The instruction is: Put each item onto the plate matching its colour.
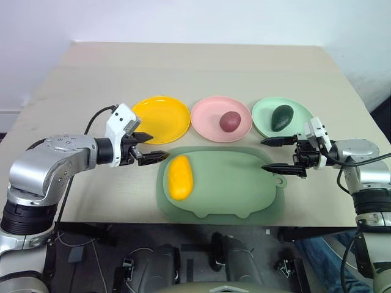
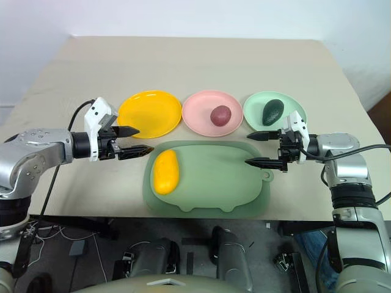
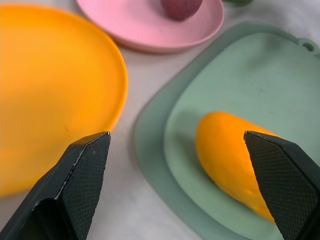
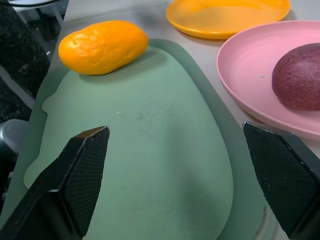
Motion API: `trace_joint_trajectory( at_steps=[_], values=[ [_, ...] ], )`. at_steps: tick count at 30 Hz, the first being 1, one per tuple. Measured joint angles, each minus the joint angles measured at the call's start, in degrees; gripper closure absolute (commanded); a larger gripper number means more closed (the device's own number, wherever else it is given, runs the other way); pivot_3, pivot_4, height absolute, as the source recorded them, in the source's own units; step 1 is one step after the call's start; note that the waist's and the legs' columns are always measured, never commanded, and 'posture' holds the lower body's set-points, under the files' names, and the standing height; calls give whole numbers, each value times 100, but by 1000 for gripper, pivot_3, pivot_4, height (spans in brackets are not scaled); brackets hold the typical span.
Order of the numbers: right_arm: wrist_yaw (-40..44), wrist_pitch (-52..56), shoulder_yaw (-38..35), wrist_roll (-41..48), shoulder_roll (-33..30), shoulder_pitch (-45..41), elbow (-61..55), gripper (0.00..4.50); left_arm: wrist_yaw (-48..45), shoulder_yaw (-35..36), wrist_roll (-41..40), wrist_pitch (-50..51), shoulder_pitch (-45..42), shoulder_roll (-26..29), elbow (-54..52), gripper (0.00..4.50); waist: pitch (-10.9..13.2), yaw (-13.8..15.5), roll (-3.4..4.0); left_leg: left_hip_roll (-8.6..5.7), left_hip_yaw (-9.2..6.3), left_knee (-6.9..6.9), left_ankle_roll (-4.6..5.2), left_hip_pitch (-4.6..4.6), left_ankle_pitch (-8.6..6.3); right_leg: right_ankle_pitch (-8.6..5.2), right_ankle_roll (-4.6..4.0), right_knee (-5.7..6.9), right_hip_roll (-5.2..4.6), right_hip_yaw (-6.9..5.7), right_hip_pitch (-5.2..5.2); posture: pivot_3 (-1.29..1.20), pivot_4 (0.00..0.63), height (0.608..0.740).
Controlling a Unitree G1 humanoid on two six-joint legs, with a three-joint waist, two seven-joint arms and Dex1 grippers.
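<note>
Closest to the camera was the big green pig-shaped board point(image 1: 232, 183), with the yellow mango point(image 1: 180, 177) lying on its left end, the only 1 of the 3 fruits not sorted yet. Behind the board sat the 3 plates in a row: yellow plate point(image 1: 160, 119) bare, pink plate point(image 1: 211, 122) already carrying the dark red-purple fruit point(image 1: 230, 121), light green plate point(image 1: 263, 116) with the avocado point(image 1: 282, 117) on it.

Left gripper point(image 1: 151, 147) hovered just left of the board, between the yellow plate's near rim and the mango, fingers spread wide and holding nothing. Right gripper point(image 1: 278, 154) hung over the board's right end, also wide open and empty-handed.

What could go wrong, imo: the mango looked smooth and rounded, so a pinch off its middle might squirt it out and roll it off the board. Coming in low, a finger could also catch the board's raised lip or shove the yellow plate, since that gripper sat so near its rim. Dropping the mango too near the plate's edge might tip the shallow plate.

Couldn't read any brand, label or writing anywhere.
</note>
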Motion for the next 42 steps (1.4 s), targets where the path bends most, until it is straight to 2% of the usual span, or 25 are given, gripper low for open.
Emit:
trace_joint_trajectory(
  at_steps=[6,13,22,25,34,42],
  values=[
    [-30,92,47,-13,32,11,-2,25,305,353,-523,1286,-437,-483,415,0,0,30,0,0,-3,2,-2,1,1,0,0,0,0,0,0,0,150,740],
    [-80,143,53,-69,30,17,-5,25,523,944,-1128,2061,-750,-851,819,0,0,70,0,-1,0,2,-5,9,3,0,0,1,0,1,5,0,150,740],
    [-127,260,72,-72,34,57,-8,25,1115,606,-2692,2061,-588,-393,1436,0,0,87,0,0,-10,1,-7,18,3,0,0,1,-3,7,9,0,150,740],
    [-136,259,72,-81,35,56,-8,25,1497,473,-2883,2061,-586,-397,1491,0,0,86,0,-1,-9,0,-7,20,3,0,0,1,-4,8,10,0,150,740],
    [-183,301,73,-82,37,57,-72,25,2429,372,-3301,2060,-587,-848,1792,0,0,89,0,-2,-6,-1,-8,32,4,0,-1,1,-3,8,21,0,150,740],
    [-218,318,74,-89,37,57,-79,25,2844,367,-3474,2061,-565,-1195,1957,0,0,91,0,-3,-5,-6,-8,56,3,0,-1,-2,-3,9,41,0,150,740]
  ],
)
